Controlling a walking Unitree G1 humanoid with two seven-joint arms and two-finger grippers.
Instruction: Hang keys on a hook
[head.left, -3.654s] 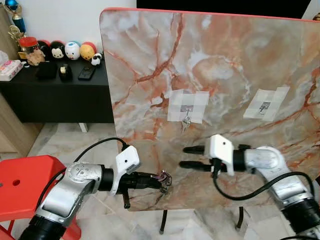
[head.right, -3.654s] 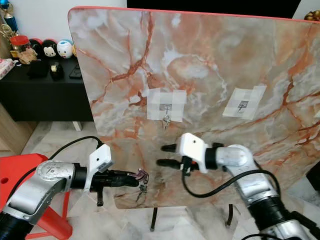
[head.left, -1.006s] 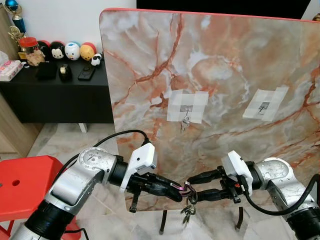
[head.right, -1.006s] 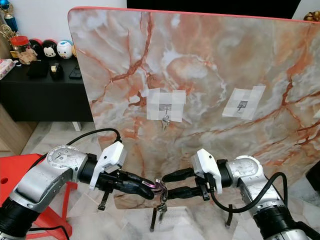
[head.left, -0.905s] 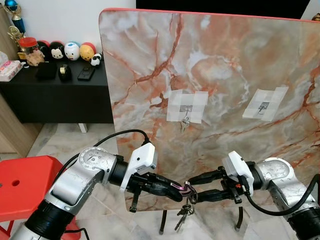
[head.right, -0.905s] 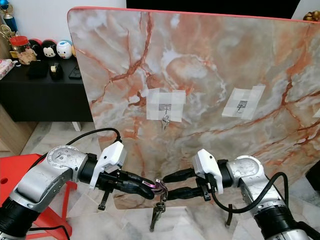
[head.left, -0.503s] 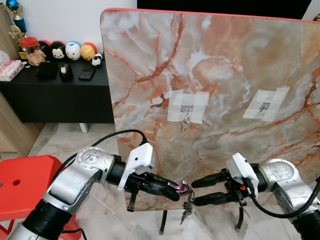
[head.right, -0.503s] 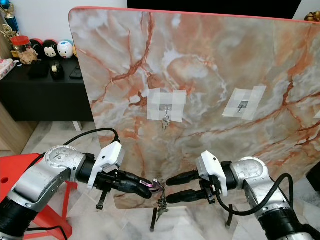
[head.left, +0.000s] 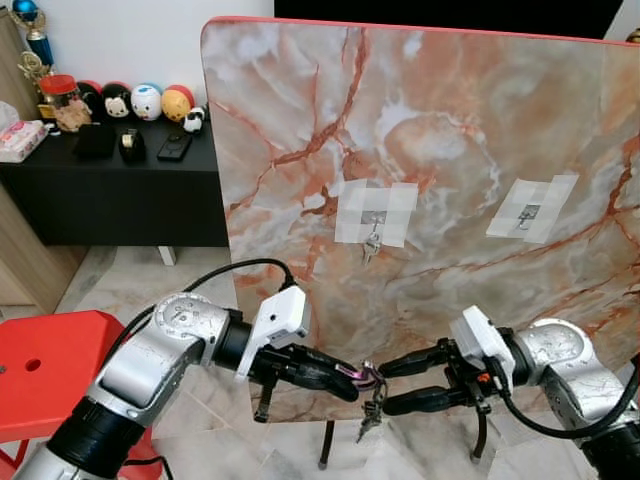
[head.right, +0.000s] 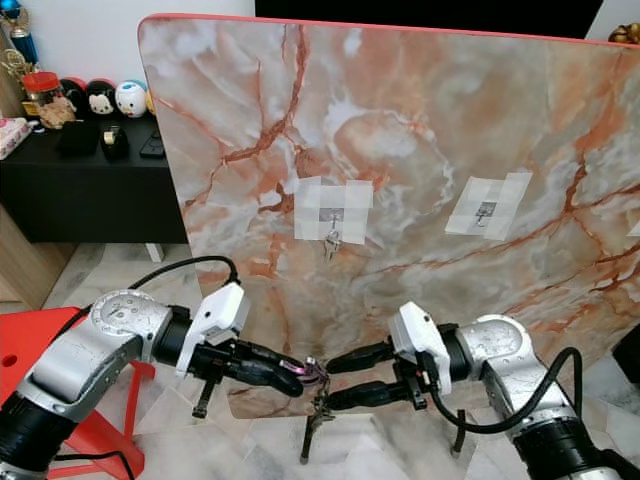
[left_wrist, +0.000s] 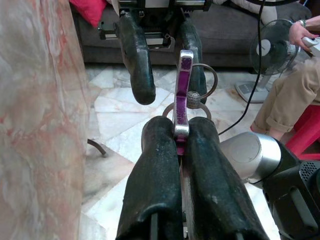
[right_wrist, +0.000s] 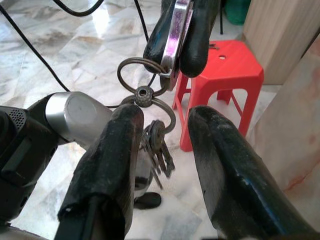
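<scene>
Low in front of the upended marble tabletop (head.left: 430, 120), the 2 claws meet nose to nose. The left claw (head.left: 345, 381) has its fingers pressed together on a purple clip (left_wrist: 182, 95), and from that clip the keys (head.left: 369, 417) dangle on their rings, hanging clear of the floor. The right claw (head.left: 392, 385) is spread, 1 finger above and 1 below, with the ring and a small bead (right_wrist: 144, 93) of the bunch sitting at the tip of one finger but not yet pinched.

This looks like a handover: the bunch is being passed from left to right before any hanging begins. Up on the marble face are 2 taped hooks; the left hook (head.left: 374, 217) already carries a small set of keys, while the right hook (head.left: 530, 212) is bare and seems the likely target.

Next, I would judge, the right claw needs to close on the ring, the left to let go, and then the right arm must lift the bunch well up to the bare hook.
</scene>
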